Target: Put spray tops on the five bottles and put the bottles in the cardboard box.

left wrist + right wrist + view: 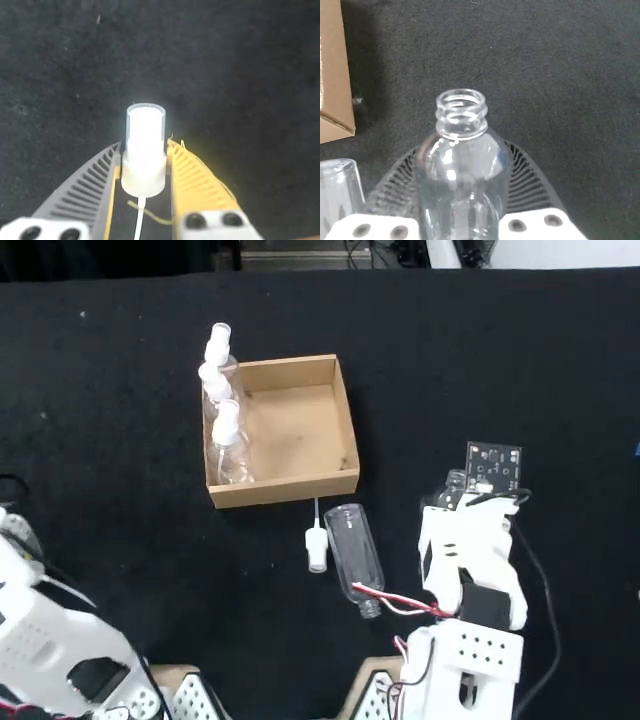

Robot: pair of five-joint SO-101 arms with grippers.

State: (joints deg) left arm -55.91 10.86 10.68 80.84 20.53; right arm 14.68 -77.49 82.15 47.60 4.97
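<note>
Spray top (145,130) being pinched by left pincer (145,146); uncapped bottle (461,170) being pinched by right pincer (463,150), neck pointing outward, well apart from top.

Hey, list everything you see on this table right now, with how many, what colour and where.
cardboard box: one, brown, on the table.
capped bottles: three, clear with white spray tops, in the box along its left wall.
loose bottle: one, clear, uncapped, lying in front of the box.
loose spray top: one, white, lying beside the loose bottle.
held bottle: one, clear, uncapped, in the right tool.
held spray top: one, white, in the left tool.
table: one, black.
left tool: one, grey and yellow, shut on the held spray top.
right tool: one, dark grey, shut on the held bottle.
</note>
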